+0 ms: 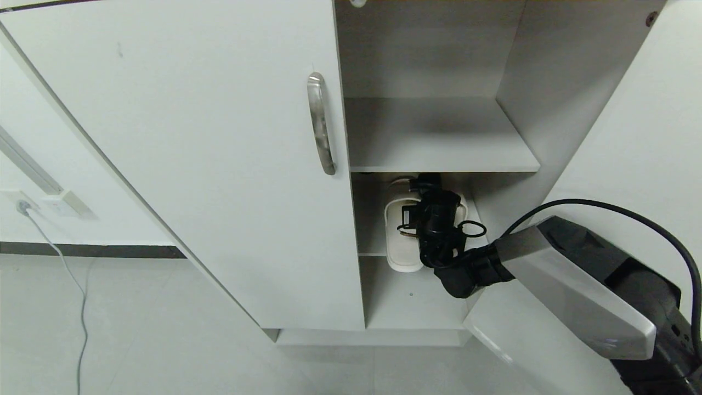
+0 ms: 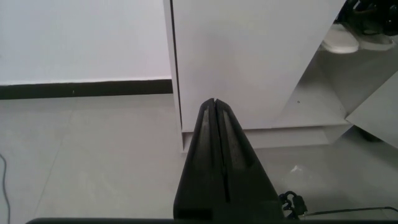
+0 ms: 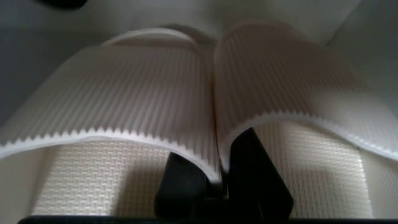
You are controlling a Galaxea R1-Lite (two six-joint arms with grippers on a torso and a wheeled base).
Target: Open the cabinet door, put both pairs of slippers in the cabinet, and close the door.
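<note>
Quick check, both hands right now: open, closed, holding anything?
Left hand: closed, holding nothing.
Right hand: closed on the pair of white slippers, inside the cabinet.

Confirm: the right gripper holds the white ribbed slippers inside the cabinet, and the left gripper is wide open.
Not open: the left wrist view shows the left gripper shut. The right gripper does hold the white ribbed slippers inside the white cabinet.

Plain indoor room, home-like — white cabinet [image 1: 164, 137] with shelves [image 1: 439, 137], pale tiled floor [image 1: 164, 340], dark skirting [image 1: 82, 251] — wall socket [image 1: 22, 206] with trailing cable [image 1: 83, 307].
</note>
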